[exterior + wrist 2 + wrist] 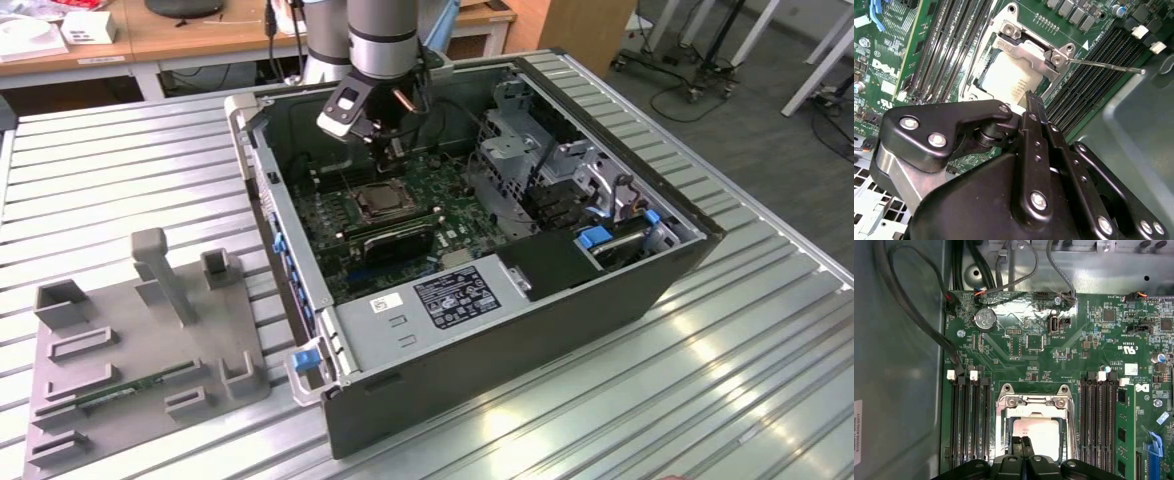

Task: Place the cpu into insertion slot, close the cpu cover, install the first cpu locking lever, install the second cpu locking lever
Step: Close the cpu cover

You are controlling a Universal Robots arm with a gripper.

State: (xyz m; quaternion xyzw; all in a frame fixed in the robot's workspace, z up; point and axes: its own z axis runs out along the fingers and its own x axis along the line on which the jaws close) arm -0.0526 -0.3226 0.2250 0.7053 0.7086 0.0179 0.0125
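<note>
Here we see the cpu seated flat in the window of the lowered cpu cover, on the green motherboard. The gripper hangs right over the cpu's edge, fingers pressed together, grasping nothing. A thin locking lever sticks out sideways. Printed white labels mark the board and the power supply.

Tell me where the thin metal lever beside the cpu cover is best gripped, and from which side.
Grip the lever near its knobbed free end, probably from above, straddling the thin rod: there it stands clear over the memory slots, while its root sits against the cpu cover.
</note>
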